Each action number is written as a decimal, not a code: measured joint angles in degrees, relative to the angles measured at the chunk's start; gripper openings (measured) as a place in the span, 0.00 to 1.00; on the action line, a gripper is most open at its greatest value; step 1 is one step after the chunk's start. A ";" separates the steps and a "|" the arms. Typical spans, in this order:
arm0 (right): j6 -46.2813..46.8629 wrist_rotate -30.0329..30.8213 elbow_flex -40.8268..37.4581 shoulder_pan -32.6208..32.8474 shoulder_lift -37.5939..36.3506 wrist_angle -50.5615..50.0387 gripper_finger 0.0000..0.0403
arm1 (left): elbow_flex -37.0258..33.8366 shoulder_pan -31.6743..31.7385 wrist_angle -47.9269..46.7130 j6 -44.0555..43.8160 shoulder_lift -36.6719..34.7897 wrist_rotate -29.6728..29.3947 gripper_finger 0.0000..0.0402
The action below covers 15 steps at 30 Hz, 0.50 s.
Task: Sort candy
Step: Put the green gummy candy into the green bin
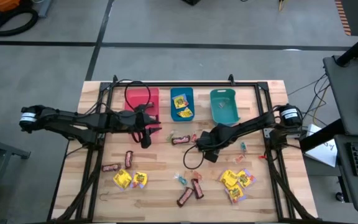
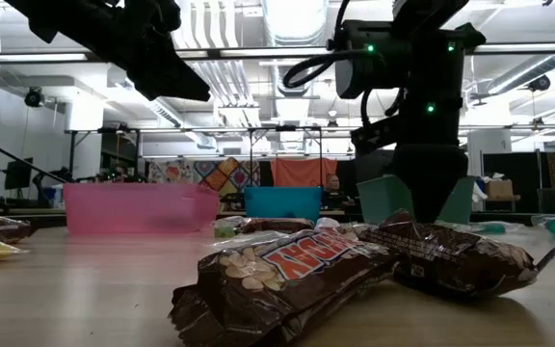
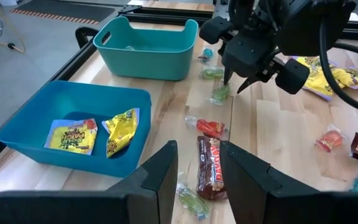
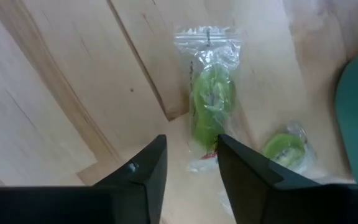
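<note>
Candy lies scattered on the wooden table: brown-red bars (image 1: 188,193), yellow packets (image 1: 129,180) and small twist-wrapped pieces (image 1: 182,179). Two yellow packets (image 3: 98,134) lie in the blue bin (image 1: 182,104). My right gripper (image 4: 191,140) is open and points down at a green twist-wrapped piece (image 4: 211,106) flat on the table, its fingers on either side of the wrapper's near end. My left gripper (image 3: 197,149) is only slightly open in the air near the red bin (image 1: 140,99), and a brown bar (image 3: 211,165) lies on the table ahead of it.
The teal bin (image 1: 224,106) stands at the far side, right of the blue bin. A second green piece (image 4: 284,149) lies close to the teal bin's wall. A black frame (image 1: 185,84) runs round the table. More yellow packets (image 1: 235,180) lie near the right front.
</note>
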 joint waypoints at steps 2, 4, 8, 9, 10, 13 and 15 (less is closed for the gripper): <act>-0.02 0.06 0.00 0.00 0.40 0.48 0.27 | 0.00 0.00 0.03 -0.01 0.03 0.00 0.26; -0.08 0.13 0.00 0.00 0.73 0.49 0.21 | 0.00 0.00 0.25 0.01 0.03 0.00 0.26; -0.53 0.24 0.00 0.00 1.02 0.65 0.09 | 0.00 0.00 0.31 0.01 0.01 0.00 0.26; -0.78 0.24 0.00 -0.02 1.02 0.69 0.06 | 0.00 0.00 0.31 0.01 0.02 0.00 0.26; -1.21 0.24 0.00 -0.02 1.02 0.69 0.04 | 0.00 0.00 0.31 -0.01 0.03 0.00 0.26; -1.66 -0.06 0.00 0.00 0.56 1.04 0.03 | 0.00 0.00 0.28 -0.01 0.01 0.00 0.26; -1.85 -0.65 0.17 0.02 -0.16 0.98 0.02 | 0.00 0.00 0.28 -0.01 0.01 0.00 0.26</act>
